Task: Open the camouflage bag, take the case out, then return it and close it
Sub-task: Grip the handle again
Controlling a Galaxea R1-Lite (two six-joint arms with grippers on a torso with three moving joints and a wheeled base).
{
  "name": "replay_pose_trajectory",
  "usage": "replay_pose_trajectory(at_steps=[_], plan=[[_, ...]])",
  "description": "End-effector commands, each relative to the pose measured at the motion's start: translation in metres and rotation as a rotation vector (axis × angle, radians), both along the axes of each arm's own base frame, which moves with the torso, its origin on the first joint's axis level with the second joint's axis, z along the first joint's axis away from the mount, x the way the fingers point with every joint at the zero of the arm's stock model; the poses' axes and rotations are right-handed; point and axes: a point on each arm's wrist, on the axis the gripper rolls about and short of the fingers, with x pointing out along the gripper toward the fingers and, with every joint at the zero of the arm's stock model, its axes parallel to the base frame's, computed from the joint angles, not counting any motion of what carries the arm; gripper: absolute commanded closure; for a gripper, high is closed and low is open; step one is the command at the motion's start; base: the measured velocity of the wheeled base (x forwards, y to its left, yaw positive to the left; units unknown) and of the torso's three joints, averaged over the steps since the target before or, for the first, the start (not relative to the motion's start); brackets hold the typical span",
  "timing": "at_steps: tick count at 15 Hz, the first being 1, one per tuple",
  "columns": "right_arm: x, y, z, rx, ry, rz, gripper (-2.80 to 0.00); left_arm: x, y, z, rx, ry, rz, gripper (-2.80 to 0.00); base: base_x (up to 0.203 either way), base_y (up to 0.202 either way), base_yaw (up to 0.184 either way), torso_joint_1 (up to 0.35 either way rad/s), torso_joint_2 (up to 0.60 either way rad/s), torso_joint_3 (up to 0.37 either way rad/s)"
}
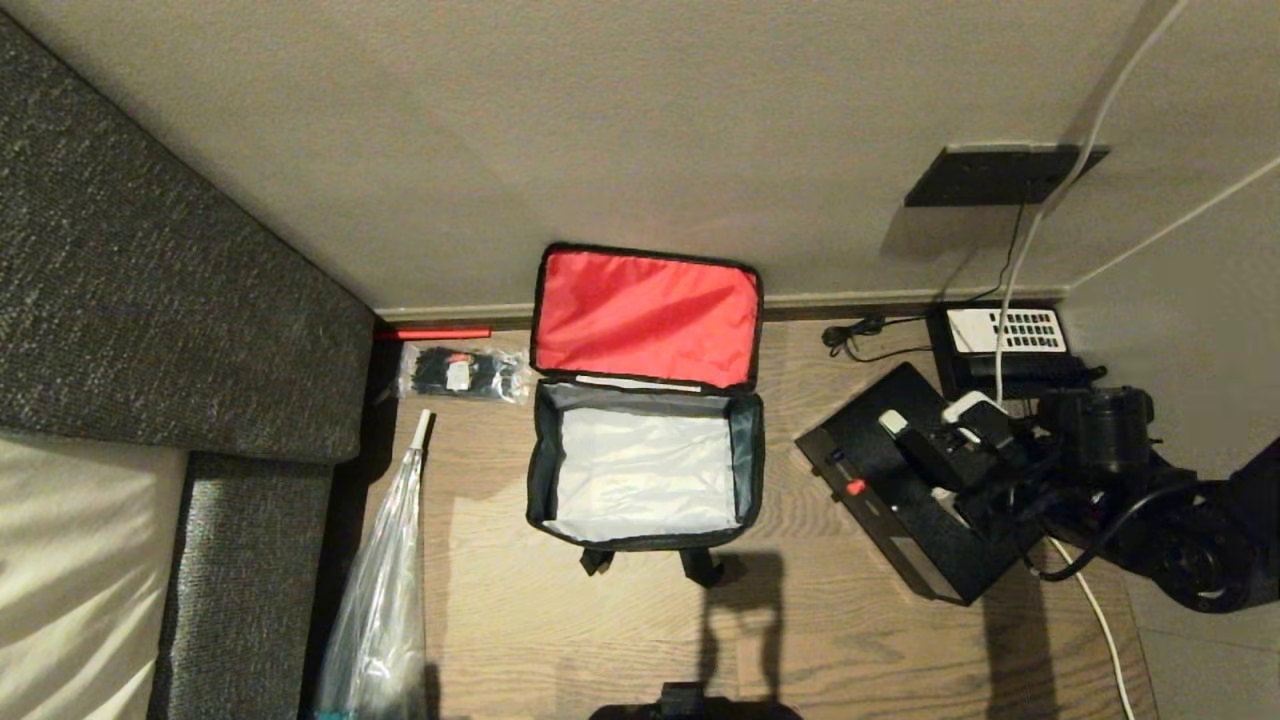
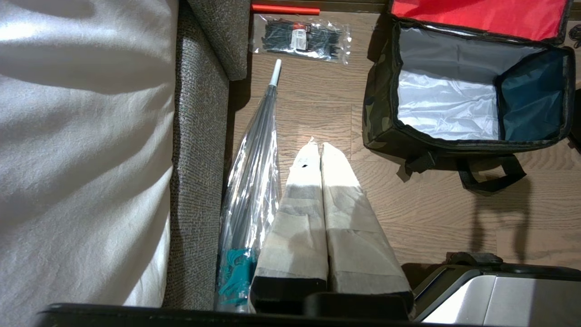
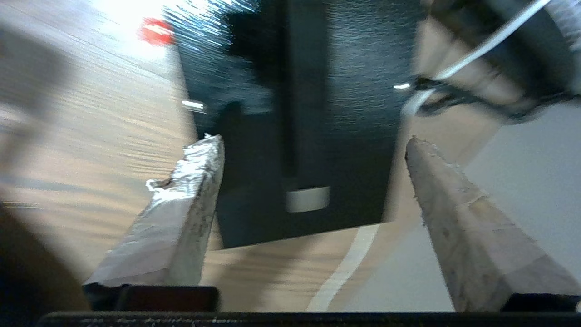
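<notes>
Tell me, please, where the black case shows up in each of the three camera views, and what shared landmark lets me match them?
Head view: the case lies on the floor, right of the open camouflage bag, under the right arm.
Left wrist view: only a dark sliver of it shows at the right edge, beyond the bag.
Right wrist view: the case fills the middle, beyond the open jaws.
Shared landmark: the case's small red latch.

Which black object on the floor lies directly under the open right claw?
The flat black hard case with a red latch, not the black telephone.
</notes>
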Motion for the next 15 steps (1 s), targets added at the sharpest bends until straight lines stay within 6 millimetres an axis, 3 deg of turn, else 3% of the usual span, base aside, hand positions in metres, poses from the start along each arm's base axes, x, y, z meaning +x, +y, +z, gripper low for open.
replay_pose_trajectory(at_steps=[1, 8, 15], plan=[[0.007, 0.000, -0.014, -0.107, 0.002, -0.096, -2.80, 0.000, 0.000, -0.001, -0.002, 0.001, 0.001, 0.00, 0.000, 0.000, 0.000, 0.000, 0.00, 0.000], [0.040, 0.018, -0.037, -0.245, -0.054, -0.279, -2.80, 0.000, 0.000, -0.001, 0.000, 0.001, 0.001, 0.00, 0.000, 0.000, 0.000, 0.000, 0.00, 0.000], [0.050, 0.033, -0.040, -0.211, -0.063, -0.259, -2.80, 0.000, 0.000, -0.001, -0.001, 0.001, 0.001, 0.00, 0.000, 0.000, 0.000, 0.000, 0.00, 0.000]])
